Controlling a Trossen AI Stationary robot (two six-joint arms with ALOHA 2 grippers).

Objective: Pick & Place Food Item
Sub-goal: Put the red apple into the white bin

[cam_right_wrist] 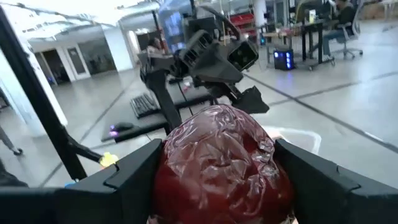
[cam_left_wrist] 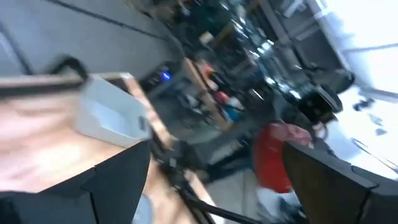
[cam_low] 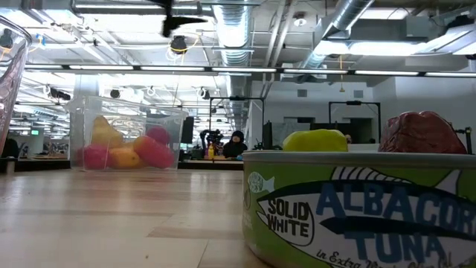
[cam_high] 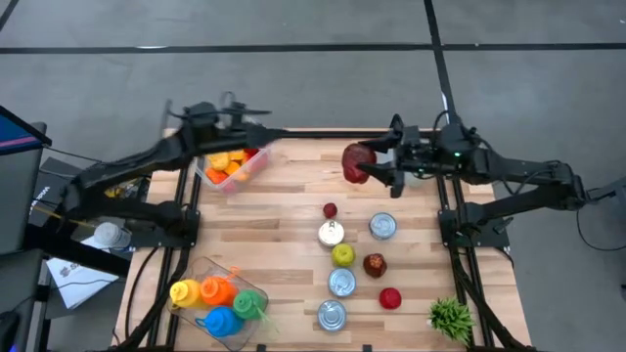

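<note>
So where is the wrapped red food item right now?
In the high view the wrapped red food item is held in the right gripper above the table's far edge, right of the clear bin of fruit.

The high view looks straight down on the whole table (cam_high: 293,210), the low view sits at tabletop height tight behind a tuna can (cam_low: 357,212), and both share the clear bin (cam_high: 230,166) at eleven o'clock, while wrist views look past their own fingers.
</note>
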